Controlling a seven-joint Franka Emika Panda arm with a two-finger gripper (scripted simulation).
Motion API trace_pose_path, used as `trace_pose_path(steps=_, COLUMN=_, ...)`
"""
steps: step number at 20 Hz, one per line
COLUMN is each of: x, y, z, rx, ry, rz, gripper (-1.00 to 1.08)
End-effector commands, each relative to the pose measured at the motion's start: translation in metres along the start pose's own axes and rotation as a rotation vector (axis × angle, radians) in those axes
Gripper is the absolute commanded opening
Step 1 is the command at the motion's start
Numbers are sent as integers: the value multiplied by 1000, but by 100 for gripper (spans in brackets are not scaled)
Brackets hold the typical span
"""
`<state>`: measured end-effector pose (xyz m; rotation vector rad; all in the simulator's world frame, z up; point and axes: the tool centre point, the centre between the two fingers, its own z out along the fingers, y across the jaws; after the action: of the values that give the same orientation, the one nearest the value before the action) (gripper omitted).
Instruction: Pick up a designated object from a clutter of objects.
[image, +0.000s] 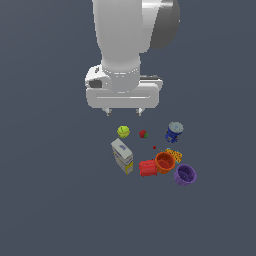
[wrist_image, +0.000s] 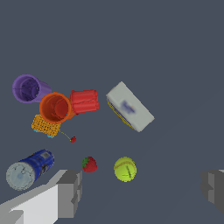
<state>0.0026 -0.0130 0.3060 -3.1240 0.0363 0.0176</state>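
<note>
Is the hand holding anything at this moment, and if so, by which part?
Nothing is held. The hand hangs open above the pile, its fingers wide apart with only floor between them. The purple cup sits untouched beside the orange cup.

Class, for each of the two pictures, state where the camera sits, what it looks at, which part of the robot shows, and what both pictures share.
Exterior view: off the arm, looking down on the clutter; the white arm and gripper hang above the ball.
Wrist view: on the wrist, looking down past the grey fingers, jaws wide apart.
Shared: purple cup, orange cup, blue can, box.
</note>
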Motion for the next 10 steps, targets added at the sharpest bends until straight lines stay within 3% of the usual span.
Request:
trace_pose_path(steps=1, x=0, y=0, z=0, rx=0, ry=0, rz=0, gripper=28)
trace_pose_path(steps=10, x=-4, y=-7, z=9, rx=5, ry=-31, rz=-7, gripper=28)
